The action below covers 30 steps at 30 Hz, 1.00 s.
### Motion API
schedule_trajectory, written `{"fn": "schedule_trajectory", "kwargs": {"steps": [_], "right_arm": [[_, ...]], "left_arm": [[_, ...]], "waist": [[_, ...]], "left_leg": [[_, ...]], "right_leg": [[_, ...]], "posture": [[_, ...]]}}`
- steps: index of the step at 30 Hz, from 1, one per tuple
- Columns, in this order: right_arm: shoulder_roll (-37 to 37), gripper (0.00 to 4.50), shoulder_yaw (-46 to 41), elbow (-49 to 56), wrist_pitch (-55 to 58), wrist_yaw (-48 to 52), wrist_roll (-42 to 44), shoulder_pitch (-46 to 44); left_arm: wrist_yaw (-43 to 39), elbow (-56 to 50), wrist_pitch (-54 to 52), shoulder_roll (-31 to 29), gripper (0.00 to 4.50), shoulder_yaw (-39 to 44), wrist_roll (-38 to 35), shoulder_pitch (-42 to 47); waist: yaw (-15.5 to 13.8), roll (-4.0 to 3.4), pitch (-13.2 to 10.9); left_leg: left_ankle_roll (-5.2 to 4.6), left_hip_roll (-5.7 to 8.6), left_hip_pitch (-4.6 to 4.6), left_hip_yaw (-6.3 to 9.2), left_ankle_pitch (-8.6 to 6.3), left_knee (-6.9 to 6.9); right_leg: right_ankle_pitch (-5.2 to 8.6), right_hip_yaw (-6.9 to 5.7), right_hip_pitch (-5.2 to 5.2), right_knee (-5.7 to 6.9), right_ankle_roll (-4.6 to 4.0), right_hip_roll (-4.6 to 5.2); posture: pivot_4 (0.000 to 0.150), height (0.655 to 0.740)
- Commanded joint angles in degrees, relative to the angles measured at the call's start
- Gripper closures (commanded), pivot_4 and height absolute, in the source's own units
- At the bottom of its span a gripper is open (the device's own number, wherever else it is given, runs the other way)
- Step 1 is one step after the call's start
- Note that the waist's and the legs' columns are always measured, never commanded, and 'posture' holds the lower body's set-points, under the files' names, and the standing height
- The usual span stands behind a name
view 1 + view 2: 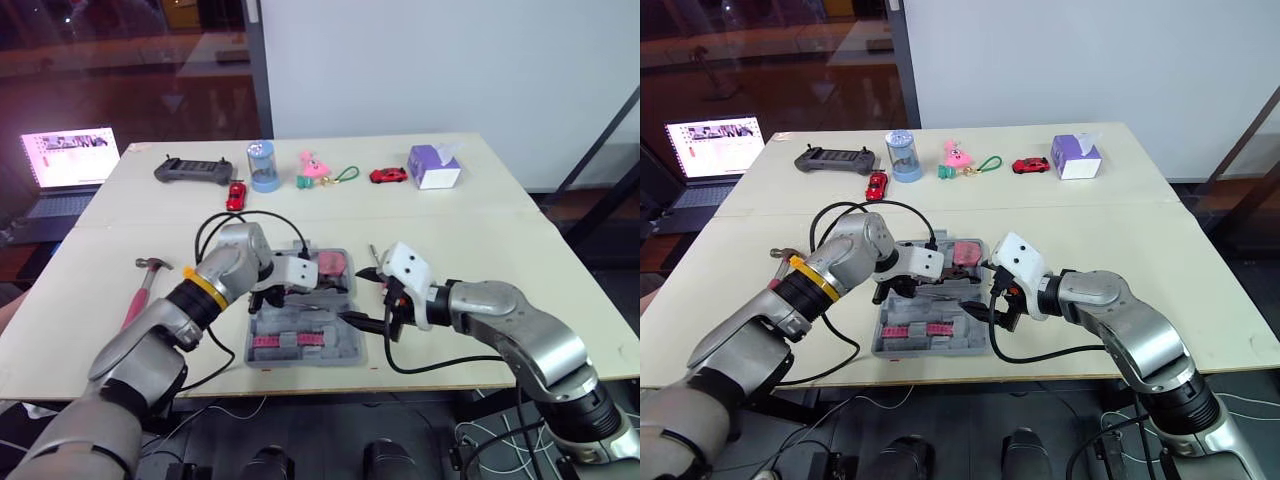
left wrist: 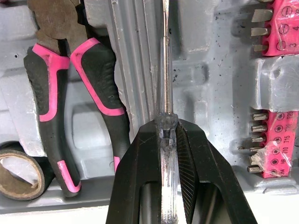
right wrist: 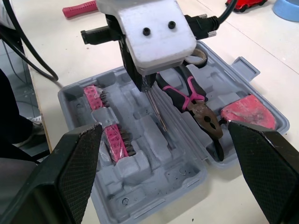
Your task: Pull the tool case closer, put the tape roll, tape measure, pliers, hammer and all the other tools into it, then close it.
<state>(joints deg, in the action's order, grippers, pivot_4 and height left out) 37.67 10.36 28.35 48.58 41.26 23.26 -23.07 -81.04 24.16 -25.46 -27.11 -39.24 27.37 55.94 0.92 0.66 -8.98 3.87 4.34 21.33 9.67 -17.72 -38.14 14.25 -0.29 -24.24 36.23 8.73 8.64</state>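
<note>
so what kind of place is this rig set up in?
Probably an office or lab demo room, not a workshop: a laptop beside the table, a tissue box and toy car on it, a glass wall behind.

Two toy cars (image 1: 236,194) (image 1: 388,176), one hammer (image 1: 141,291)

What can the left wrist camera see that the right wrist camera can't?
Left wrist view, up close: the left fingers shut on the screwdriver by its clear handle, and tiny numbers on the pink bit holder.
Right wrist view, wider: the whole open tool case, the hammer's pink handle lying outside it, a red toy car, and the right fingers spread wide apart.
Both share: the screwdriver, the pink-and-black pliers, the tape roll and pink bits in the case.
</note>
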Motion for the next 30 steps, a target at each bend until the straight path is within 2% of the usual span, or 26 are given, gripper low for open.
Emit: {"fn": "schedule_trajectory", "kwargs": {"steps": [1, 8, 18, 30], "right_arm": [[-0.16, 0.00, -0.46, 1.42, 0.07, -0.24, 0.30, -0.23], [-0.41, 0.00, -0.19, 1.35, 0.28, -0.52, 0.25, -0.17], [-1.08, 0.00, 0.02, 1.38, 0.71, -0.77, 0.29, -0.54], [-3.23, 0.00, 0.45, 2.07, 0.91, -2.96, 0.02, -0.10]], "left_arm": [[-1.64, -2.28, -0.88, -0.05, 4.47, -0.75, -0.21, -1.99], [-1.52, -4.25, -3.42, 1.09, 4.47, -0.70, -0.30, -2.55], [-3.71, -5.79, -3.57, -1.47, 4.47, 1.17, -1.31, 0.00], [-9.28, -5.15, -9.88, -3.66, 4.47, 6.51, -10.23, 2.26]], "waist": [[0.07, 0.00, 0.00], [0.01, 0.00, 0.00], [0.11, 0.01, -0.01], [0.27, 0.01, -0.01]], "left_leg": [[0.00, 0.00, 0.00, 0.00, 0.00, 0.00], [-0.01, 0.00, 0.01, -0.01, -0.01, 0.00], [-0.02, 0.00, 0.03, 0.00, -0.01, 0.00], [-0.01, 0.00, 0.06, 0.01, -0.01, 0.00]], "right_leg": [[0.00, 0.00, 0.00, 0.00, 0.00, 0.00], [0.00, 0.00, 0.00, 0.00, 0.00, 0.00], [0.00, 0.00, -0.03, 0.00, 0.00, 0.00], [0.00, 0.00, -0.08, 0.01, 0.00, -0.01]], "posture": [[0.150, 0.7400], [0.150, 0.7400], [0.150, 0.7400], [0.150, 0.7400]]}}
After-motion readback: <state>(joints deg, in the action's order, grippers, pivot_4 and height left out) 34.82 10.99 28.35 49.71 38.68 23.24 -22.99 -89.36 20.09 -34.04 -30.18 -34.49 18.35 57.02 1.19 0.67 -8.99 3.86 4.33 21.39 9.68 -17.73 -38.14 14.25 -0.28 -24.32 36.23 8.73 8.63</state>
